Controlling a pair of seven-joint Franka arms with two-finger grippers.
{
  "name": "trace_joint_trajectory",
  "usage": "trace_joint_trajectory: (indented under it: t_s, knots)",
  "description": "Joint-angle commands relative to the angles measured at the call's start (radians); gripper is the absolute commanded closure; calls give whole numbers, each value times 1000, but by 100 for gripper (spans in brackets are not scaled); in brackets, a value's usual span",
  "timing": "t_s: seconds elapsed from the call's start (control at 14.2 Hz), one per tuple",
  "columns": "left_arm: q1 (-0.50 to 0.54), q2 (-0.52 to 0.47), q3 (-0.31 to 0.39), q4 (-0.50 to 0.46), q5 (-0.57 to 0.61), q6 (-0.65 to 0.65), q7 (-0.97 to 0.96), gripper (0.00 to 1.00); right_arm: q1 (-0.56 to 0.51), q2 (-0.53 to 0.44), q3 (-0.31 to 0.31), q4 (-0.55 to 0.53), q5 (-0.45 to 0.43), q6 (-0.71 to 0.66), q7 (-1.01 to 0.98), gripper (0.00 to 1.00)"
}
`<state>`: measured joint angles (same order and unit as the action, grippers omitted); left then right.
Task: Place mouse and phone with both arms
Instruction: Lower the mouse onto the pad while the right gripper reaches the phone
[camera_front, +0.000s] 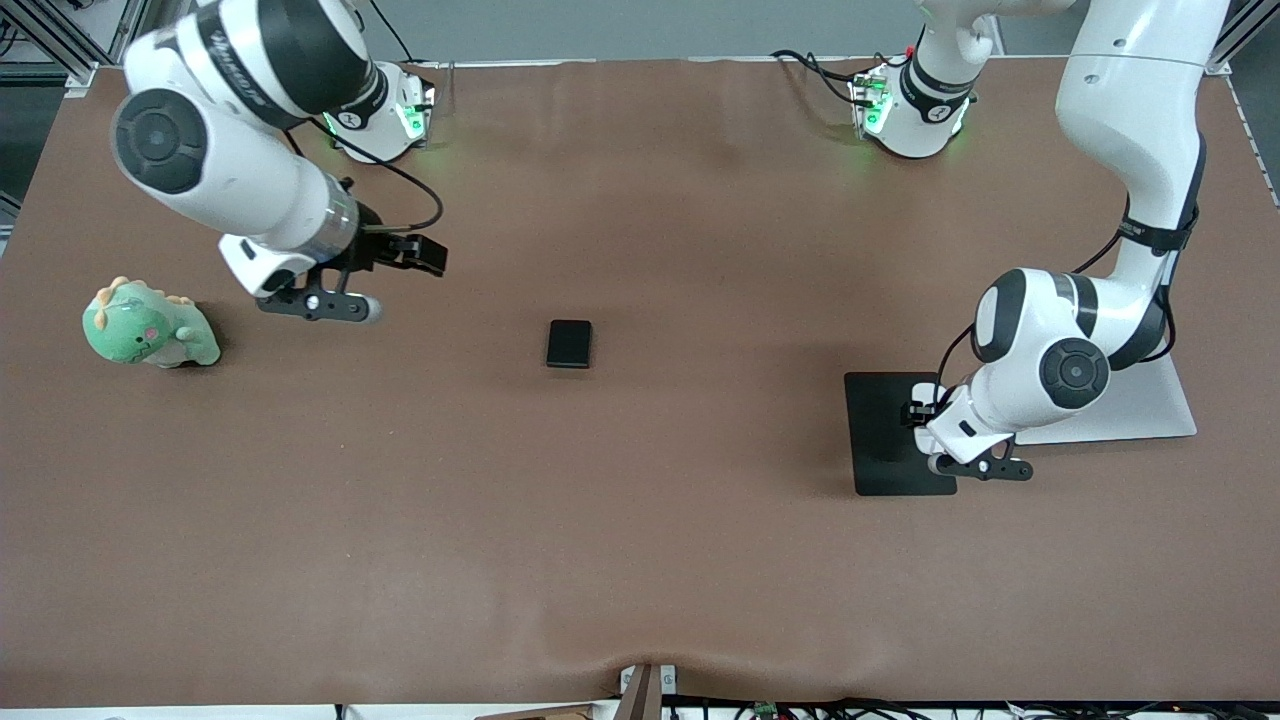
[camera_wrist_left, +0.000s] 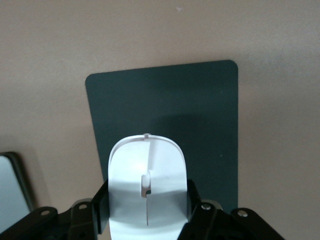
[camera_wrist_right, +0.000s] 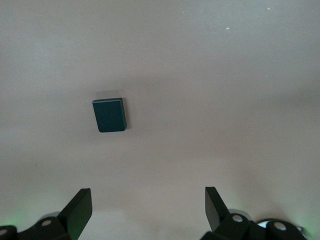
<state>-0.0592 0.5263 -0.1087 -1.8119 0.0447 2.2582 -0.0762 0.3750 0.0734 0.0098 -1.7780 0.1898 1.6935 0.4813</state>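
- The mouse (camera_wrist_left: 147, 187) is white and sits gripped in the left pincer (camera_wrist_left: 147, 220), with a black finger pressed on each of its sides.
- The left pincer hangs over the black mat (camera_front: 893, 432), at the left arm's end of the worktop (camera_front: 640, 520). The mouse points along the mat's long side.
- The mat lies flat, just beside the silver laptop (camera_front: 1150, 415), toward the middle of the worktop from it.
- The next move for this arm looks like a short trip straight down, so the mouse lands on the mat. It is a guess, but the mouse is already lined up.
- The phone (camera_front: 569, 343) is a small black slab. It lies flat near the middle of the worktop, well apart from the mat. Its long side runs near to far.
- The right pincer (camera_wrist_right: 147, 210) is spread wide and holds nothing. It hangs over bare worktop, between the phone and a green toy dinosaur (camera_front: 148, 325).
- The right arm is the nearer one to the phone. The phone lies toward the left arm's end from that pincer.
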Motion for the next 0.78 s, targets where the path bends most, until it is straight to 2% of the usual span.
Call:
trace_joint_trajectory:
  t_s: [0.0, 0.21, 0.49, 0.7]
  knots:
    - [-7, 15, 0, -1, -16, 41, 18, 100, 36, 8, -8, -43, 5, 78, 14, 0]
    - [-11, 50, 0, 8, -14, 72, 10, 100, 65, 45, -8, -61, 5, 142, 23, 0]
    - [-17, 83, 0, 9, -11, 109, 9, 100, 111, 63, -10, -161, 3, 316, 31, 0]
    - [-21, 107, 0, 11, -3, 142, 7, 100, 140, 123, -10, -161, 5, 382, 40, 0]
